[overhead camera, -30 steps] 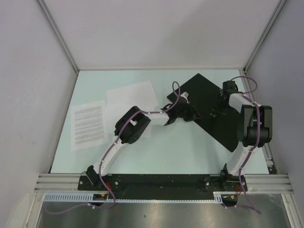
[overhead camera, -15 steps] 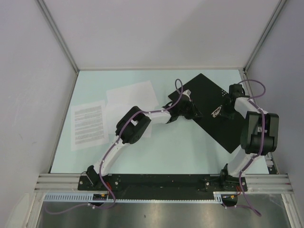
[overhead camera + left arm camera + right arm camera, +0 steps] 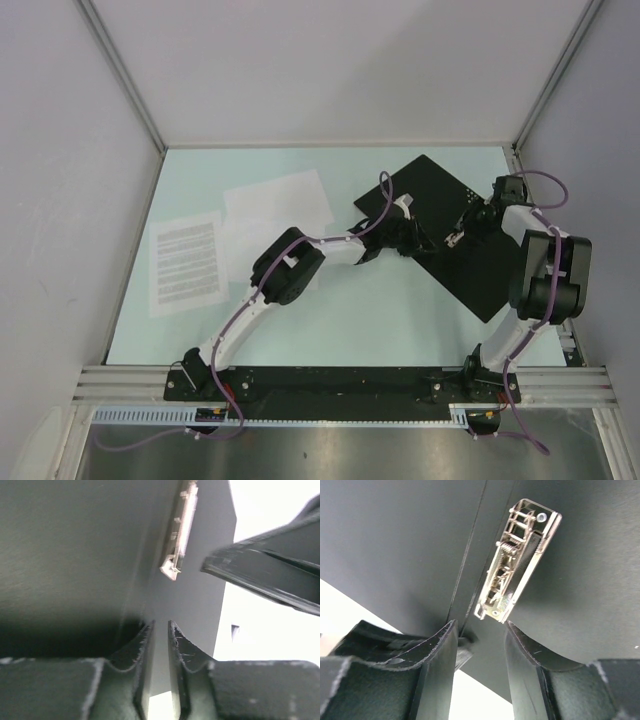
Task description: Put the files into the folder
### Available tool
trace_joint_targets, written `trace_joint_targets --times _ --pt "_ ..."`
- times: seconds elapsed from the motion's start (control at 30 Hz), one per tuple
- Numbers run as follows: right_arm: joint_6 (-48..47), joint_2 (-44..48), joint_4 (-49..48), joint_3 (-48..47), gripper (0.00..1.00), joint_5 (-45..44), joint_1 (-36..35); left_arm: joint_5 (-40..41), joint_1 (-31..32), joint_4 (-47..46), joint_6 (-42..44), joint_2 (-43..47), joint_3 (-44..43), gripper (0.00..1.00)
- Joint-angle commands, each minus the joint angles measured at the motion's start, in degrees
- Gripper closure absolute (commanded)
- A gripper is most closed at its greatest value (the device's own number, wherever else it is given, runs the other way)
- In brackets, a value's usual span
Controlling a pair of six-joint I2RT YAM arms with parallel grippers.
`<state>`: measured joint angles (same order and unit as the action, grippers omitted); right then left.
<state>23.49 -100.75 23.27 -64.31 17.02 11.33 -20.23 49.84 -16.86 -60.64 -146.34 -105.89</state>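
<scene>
The folder (image 3: 470, 255) lies open on the right of the table, black inside up, with a metal clip (image 3: 517, 560) by its spine. The clip also shows in the left wrist view (image 3: 177, 530). My left gripper (image 3: 408, 238) is low over the folder's left part, its jaws almost together with only a narrow slit (image 3: 160, 625) and nothing in it. My right gripper (image 3: 462, 232) is open and empty just beside the clip (image 3: 481, 625). The files lie to the left: a text sheet (image 3: 186, 263) and two nearly blank overlapping sheets (image 3: 280, 200).
Grey walls close in the table on the left, the back and the right. The folder's right corner reaches near the table's right edge (image 3: 545, 300). The left arm's elbow (image 3: 285, 265) stretches over the blank sheets' lower corner.
My left gripper has moved right, further onto the folder. My right gripper has swung its wrist back and right while its fingers stay near the clip. The folder and sheets have not moved.
</scene>
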Motion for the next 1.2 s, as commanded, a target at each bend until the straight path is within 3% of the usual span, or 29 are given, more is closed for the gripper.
trace_joint_targets --times 0.0,0.23,0.43,0.73,1.17 --pt "0.77 -0.23 -1.82 -1.25 0.55 -0.49 -1.14 0.27 0.17 0.33 -5.18 -2.37 -1.52 0.8" --pt "0.6 -2.78 -2.34 -1.25 0.7 -1.81 -2.19 3.61 0.17 0.78 -5.72 -0.26 2.0 0.86" --pt "1.39 -4.36 -3.58 -1.25 0.7 -1.81 -2.54 4.23 0.17 1.13 -5.1 0.18 2.61 0.86" --pt "1.3 -4.54 -3.32 -1.25 0.99 -2.51 -2.89 5.02 0.17 1.13 -4.93 0.8 3.41 0.86" --pt "-6.86 -7.7 6.08 -1.25 1.0 -13.58 -1.76 8.36 -0.19 1.31 -7.04 2.82 6.57 0.9"
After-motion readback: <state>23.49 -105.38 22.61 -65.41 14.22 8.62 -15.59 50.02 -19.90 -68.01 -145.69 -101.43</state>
